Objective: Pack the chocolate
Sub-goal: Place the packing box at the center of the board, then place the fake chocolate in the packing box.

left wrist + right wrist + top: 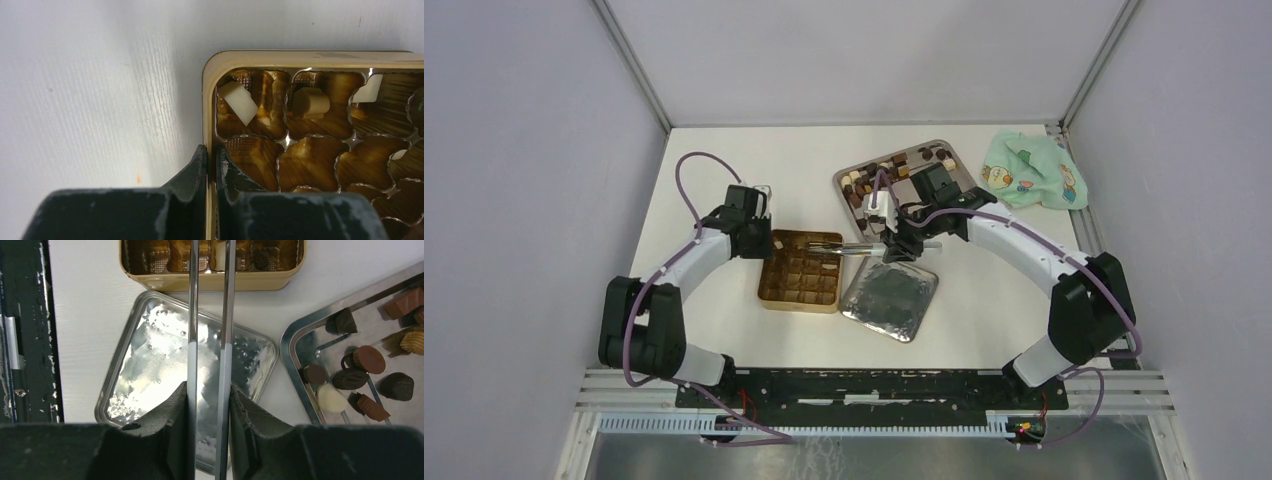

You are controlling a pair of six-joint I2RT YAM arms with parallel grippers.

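The gold gridded tin (796, 303) sits mid-table. My left gripper (767, 245) (211, 156) is shut on its left wall (207, 100), one finger outside and one inside. Chocolate lies in its far cells: a cream cube (239, 102), a light brown piece (310, 102) and another cream piece (368, 89). My right gripper (887, 247) (209, 390) is shut on the silver tongs (849, 250) (193, 315), whose tips reach into the tin (210, 282). Something pale shows between the tips; whether it is held is unclear. More chocolate (894, 165) (370, 359) lies on the steel tray (914, 146) (295, 340).
The tin's silver lid (889, 300) (150, 365) lies flat to the right of the tin, under my right wrist. A green patterned cloth (1034, 172) is bunched at the back right corner. Grey walls close the table on three sides.
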